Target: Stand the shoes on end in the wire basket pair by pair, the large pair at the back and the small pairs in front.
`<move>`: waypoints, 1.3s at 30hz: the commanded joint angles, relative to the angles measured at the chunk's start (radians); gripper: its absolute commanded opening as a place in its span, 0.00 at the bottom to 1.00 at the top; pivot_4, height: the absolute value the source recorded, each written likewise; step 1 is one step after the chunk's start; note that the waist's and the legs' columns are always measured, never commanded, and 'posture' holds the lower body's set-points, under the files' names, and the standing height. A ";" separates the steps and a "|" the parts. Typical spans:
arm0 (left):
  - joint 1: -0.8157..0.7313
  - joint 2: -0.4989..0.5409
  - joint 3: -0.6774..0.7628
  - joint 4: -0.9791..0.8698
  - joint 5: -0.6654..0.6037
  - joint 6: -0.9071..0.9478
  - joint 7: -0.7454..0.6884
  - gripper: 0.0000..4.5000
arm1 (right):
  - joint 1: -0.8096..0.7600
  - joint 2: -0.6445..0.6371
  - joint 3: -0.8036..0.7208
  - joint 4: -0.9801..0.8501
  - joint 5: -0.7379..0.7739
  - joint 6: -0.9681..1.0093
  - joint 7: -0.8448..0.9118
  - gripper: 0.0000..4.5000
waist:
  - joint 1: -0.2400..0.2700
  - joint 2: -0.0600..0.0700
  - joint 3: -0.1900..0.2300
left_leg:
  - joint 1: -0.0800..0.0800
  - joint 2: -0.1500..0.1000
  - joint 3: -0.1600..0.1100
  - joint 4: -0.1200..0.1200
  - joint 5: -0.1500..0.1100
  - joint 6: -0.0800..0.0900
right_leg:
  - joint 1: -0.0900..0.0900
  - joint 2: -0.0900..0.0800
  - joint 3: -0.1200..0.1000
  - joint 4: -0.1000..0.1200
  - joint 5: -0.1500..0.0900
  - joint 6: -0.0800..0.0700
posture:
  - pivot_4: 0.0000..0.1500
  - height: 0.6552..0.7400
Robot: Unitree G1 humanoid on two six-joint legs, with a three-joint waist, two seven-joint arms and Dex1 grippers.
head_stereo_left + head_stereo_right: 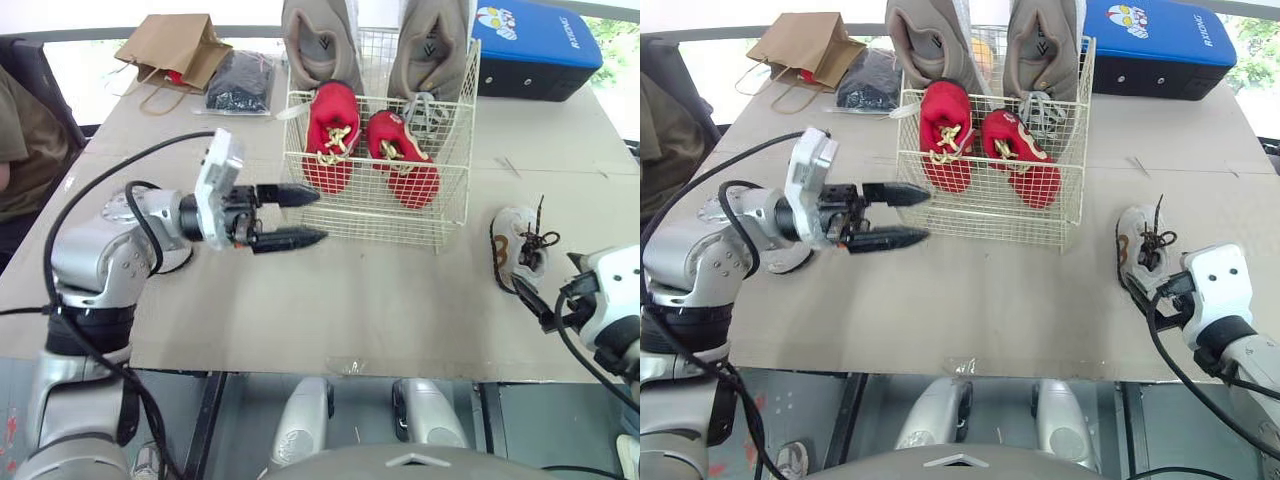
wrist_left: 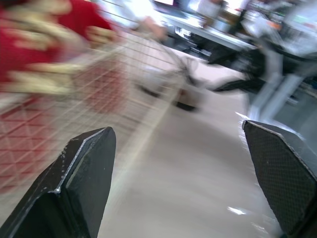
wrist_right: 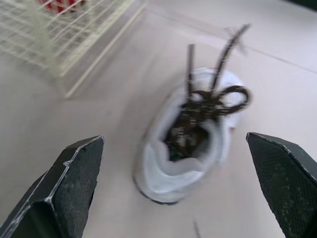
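Note:
The wire basket [image 1: 370, 215] stands at the table's middle back. Two large tan shoes [image 1: 320, 45] [image 1: 430, 50] stand on end against its rear wall. In front of them inside the basket lean two small red shoes [image 1: 332, 135] [image 1: 405, 160] with gold laces. A small white shoe [image 1: 520, 245] with dark laces lies on the table to the basket's right. My right gripper [image 3: 173, 139] is open just short of it, the shoe [image 3: 188, 134] between the lines of its fingers. My left gripper [image 1: 320, 216] is open and empty at the basket's front left corner.
A brown paper bag [image 1: 175, 50] and a black pouch [image 1: 238, 80] lie at the back left, a blue case [image 1: 535, 45] at the back right. A person [image 1: 20, 140] sits at the left edge. A pale object [image 1: 790, 260] is partly hidden under my left forearm.

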 commanded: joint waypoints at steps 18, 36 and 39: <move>-0.060 -0.167 -0.087 -0.139 0.007 -0.019 0.119 1.00 | -0.251 0.067 0.154 0.234 -0.103 0.113 -0.087 0.20 | 0.002 -0.001 0.001 | 0.001 0.000 0.001 0.000 0.001 -0.001 | 0.000 0.001 0.002 0.000 0.000 0.000 | 1.00 1.00; -0.530 -0.141 -0.430 0.127 0.088 0.286 -0.087 1.00 | -0.345 -0.751 0.052 -0.015 0.066 -0.376 0.758 0.00 | -0.003 -0.004 0.009 | 0.006 0.003 0.000 0.004 0.001 -0.001 | 0.007 0.005 0.002 -0.001 -0.006 0.000 | 1.00 1.00; -0.540 -0.112 -0.496 0.135 0.157 0.236 -0.150 1.00 | -0.560 -0.754 0.236 0.040 0.009 -0.435 0.740 0.00 | 0.000 -0.003 0.009 | -0.002 0.002 -0.001 0.001 0.001 -0.002 | 0.001 0.004 0.002 -0.003 -0.002 0.000 | 1.00 1.00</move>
